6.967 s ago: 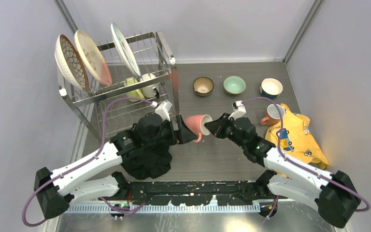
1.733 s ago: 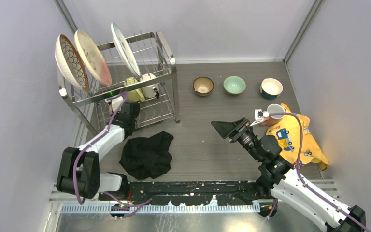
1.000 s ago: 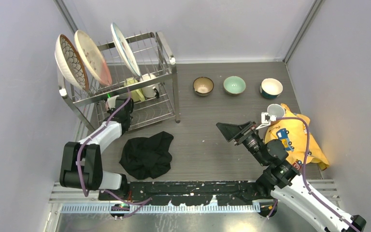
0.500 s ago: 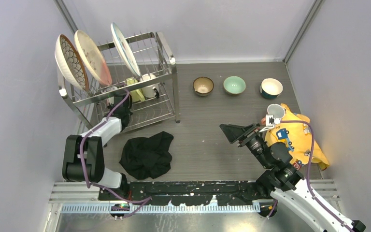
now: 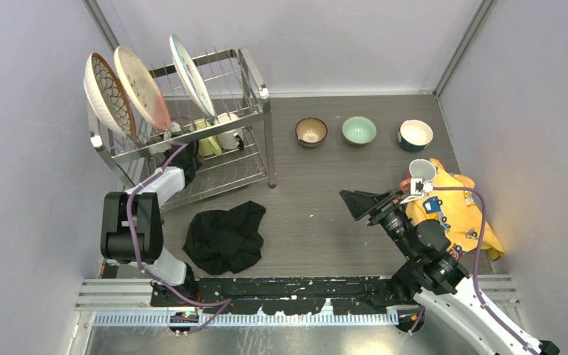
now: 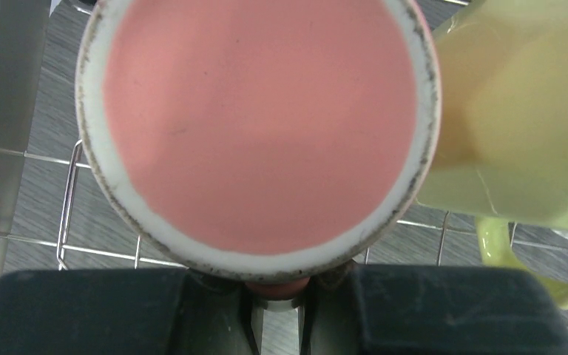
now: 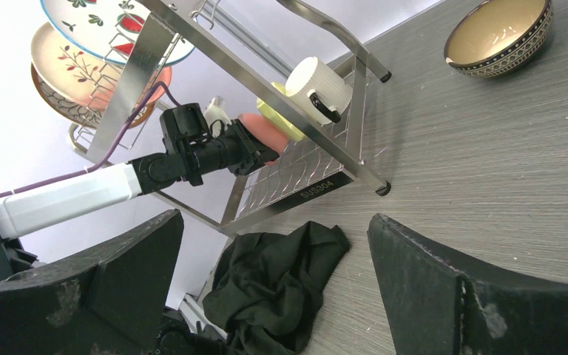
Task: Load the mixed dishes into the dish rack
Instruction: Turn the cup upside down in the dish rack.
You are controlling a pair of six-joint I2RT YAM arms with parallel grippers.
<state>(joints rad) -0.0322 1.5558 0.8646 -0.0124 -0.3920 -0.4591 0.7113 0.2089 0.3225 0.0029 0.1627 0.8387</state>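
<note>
My left gripper (image 6: 279,285) is shut on the handle of the pink mug (image 6: 259,126), whose base fills the left wrist view. It reaches into the lower tier of the dish rack (image 5: 255,81), beside the yellow mug (image 6: 518,111) and a white mug (image 5: 229,132). From the right wrist view, the pink mug (image 7: 262,137) is upside down at the left gripper (image 7: 244,151). Three patterned plates (image 5: 142,87) stand in the top tier. My right gripper (image 5: 359,203) hangs open and holds nothing over the table.
Brown (image 5: 311,132), mint-green (image 5: 359,130) and blue (image 5: 415,134) bowls sit in a row at the back. Another mug (image 5: 420,171) stands at the edge of the yellow cloth (image 5: 458,214). A black cloth (image 5: 225,237) lies in front of the rack.
The left arm has pushed deeper into the rack's lower tier with the pink mug. The right arm has drawn back to the right, still open.
</note>
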